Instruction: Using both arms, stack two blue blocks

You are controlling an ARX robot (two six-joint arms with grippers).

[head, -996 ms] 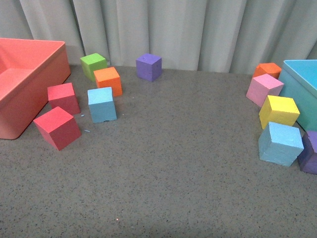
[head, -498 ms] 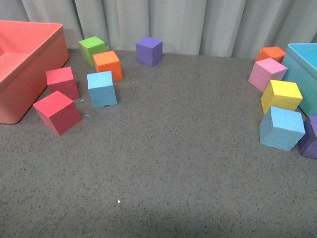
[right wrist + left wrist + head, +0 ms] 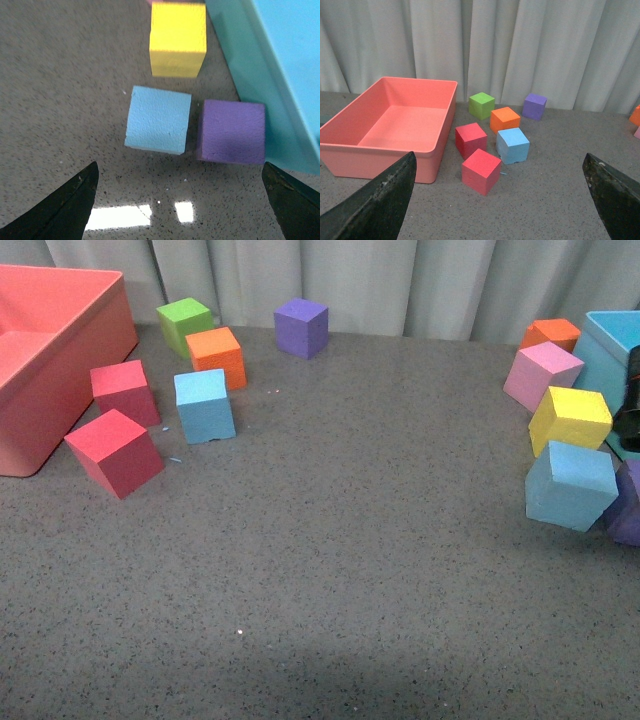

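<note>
One sky-blue block (image 3: 204,405) stands on the grey table at the left, among the red and orange cubes; it also shows in the left wrist view (image 3: 512,145). The other blue block (image 3: 569,484) stands at the right, below a yellow cube, and shows in the right wrist view (image 3: 158,119) with a purple cube (image 3: 231,131) against its side. My right gripper (image 3: 182,200) is open and empty, above the table a little short of that block. A black piece of the right arm (image 3: 630,405) shows at the right edge of the front view. My left gripper (image 3: 500,197) is open and empty, well short of the left cluster.
A salmon-pink bin (image 3: 50,360) stands at the far left and a turquoise bin (image 3: 612,350) at the far right. Two red cubes (image 3: 113,452), an orange cube (image 3: 218,353), a green cube (image 3: 184,322) and a purple cube (image 3: 301,326) crowd the left blue block. Yellow (image 3: 570,420), pink (image 3: 542,373) and orange cubes sit at the right.
The front view has tilted, so all things sit slightly higher in the picture. A black piece of the right arm has come in at the right edge. No block has moved on the table.
</note>
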